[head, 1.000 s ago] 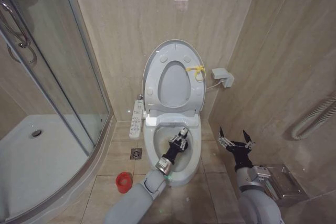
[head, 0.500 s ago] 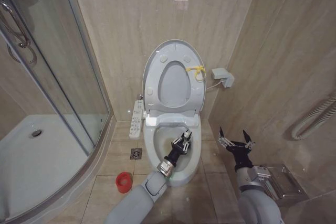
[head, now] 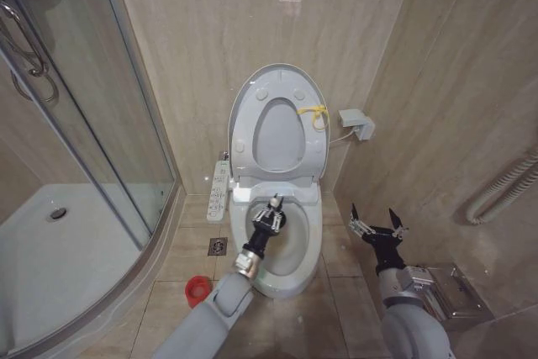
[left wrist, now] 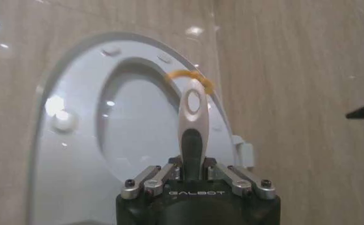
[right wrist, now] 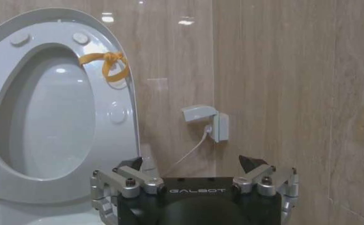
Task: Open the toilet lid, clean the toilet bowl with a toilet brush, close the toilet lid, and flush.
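The left gripper [head: 270,213], clamped on the toilet brush [left wrist: 193,123] handle, hangs over the toilet bowl [head: 313,237] below the raised toilet lid [head: 245,102], while the right gripper [head: 377,229] waits beside the bowl, spread wide and empty.

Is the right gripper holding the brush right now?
No, the right gripper hangs open and empty beside the toilet bowl; the left gripper grips the toilet brush handle.
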You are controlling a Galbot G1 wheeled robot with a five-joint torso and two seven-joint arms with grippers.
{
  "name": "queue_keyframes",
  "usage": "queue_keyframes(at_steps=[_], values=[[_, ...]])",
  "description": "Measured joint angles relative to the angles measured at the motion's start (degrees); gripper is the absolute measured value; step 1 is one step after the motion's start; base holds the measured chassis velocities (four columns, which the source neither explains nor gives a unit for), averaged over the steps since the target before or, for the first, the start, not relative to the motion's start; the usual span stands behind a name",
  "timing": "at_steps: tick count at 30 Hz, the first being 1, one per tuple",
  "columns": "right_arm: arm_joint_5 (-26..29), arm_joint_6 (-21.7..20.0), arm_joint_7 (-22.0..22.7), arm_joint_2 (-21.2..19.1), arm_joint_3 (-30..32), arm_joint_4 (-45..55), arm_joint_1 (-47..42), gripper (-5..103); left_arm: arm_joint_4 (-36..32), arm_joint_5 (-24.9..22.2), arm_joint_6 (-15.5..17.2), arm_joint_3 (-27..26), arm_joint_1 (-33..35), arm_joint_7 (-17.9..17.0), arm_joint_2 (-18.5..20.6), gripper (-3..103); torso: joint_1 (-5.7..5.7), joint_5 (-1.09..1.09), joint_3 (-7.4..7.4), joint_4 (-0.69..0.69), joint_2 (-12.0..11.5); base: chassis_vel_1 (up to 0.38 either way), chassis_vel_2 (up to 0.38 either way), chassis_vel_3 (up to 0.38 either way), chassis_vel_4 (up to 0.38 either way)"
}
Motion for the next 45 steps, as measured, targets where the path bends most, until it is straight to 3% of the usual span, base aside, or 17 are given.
queue_keyframes(at_steps=[4, 13, 18, 25, 36, 45], values=[[0.0, 0.0, 0.0, 0.0, 0.0, 0.0, 0.0, 100, -4.84, 0.59, 0.58, -2.46, 3.54, -0.49, 2.21, 19, 0.0, 0.0, 0.0, 0.0, 0.0, 0.0, 0.0, 0.0, 0.0], [0.0, 0.0, 0.0, 0.0, 0.0, 0.0, 0.0, 100, -23.08, 2.91, 2.06, -7.93, 16.31, -3.3, 9.12, 19, 0.0, 0.0, 0.0, 0.0, 0.0, 0.0, 0.0, 0.0, 0.0], [0.0, 0.0, 0.0, 0.0, 0.0, 0.0, 0.0, 100, -29.05, 4.92, 4.53, -11.29, 21.46, -6.22, 11.94, 19, -0.01, 0.0, 0.0, -0.01, 0.0, 0.0, 0.0, 0.0, 0.0], [0.0, 0.0, 0.0, 0.0, 0.0, 0.0, 0.0, 100, -33.49, 5.49, 5.33, -15.61, 27.03, -8.22, 15.21, 19, 0.0, 0.01, 0.0, -0.01, 0.0, 0.0, 0.0, 0.0, 0.0], [0.0, 0.0, 0.0, 0.0, -0.01, 0.0, 0.0, 100, -36.14, 6.2, 4.13, -27.69, 37.85, -10.08, 12.37, 19, 0.0, 0.01, 0.0, 0.0, 0.01, 0.0, 0.0, 0.0, 0.0], [0.0, 0.0, 0.0, 0.0, 0.0, 0.0, 0.0, 100, -33.57, 5.72, 2.05, -32.11, 40.75, -11.22, 10.17, 19, 0.0, 0.01, 0.0, 0.0, 0.01, 0.0, 0.0, 0.0, 0.0]])
